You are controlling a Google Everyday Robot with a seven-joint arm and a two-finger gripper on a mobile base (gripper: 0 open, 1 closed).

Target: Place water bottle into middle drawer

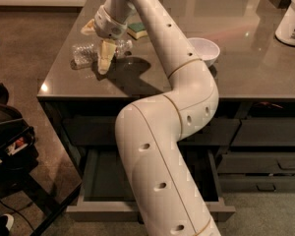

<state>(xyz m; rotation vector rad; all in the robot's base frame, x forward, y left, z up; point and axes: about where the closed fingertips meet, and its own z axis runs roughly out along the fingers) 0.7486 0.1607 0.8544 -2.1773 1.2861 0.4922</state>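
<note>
The water bottle (82, 53) lies on its side near the counter's front left corner; it is clear and crinkly, and its label end (124, 45) sits to the right of my gripper. My gripper (97, 43) hangs over the middle of the bottle. It is open, with one yellowish finger (106, 57) in front of the bottle and the other (87, 27) behind it. The middle drawer (87, 180) is pulled out below the counter. Its dark interior is partly hidden by my arm.
A green-and-yellow sponge (136, 29) lies just behind the gripper. A white bowl (204, 49) sits mid-counter and a white container (291, 17) at the far right. The top drawer (91, 128) and the right-hand drawers (265, 132) are shut. Dark equipment (7, 146) stands at the left.
</note>
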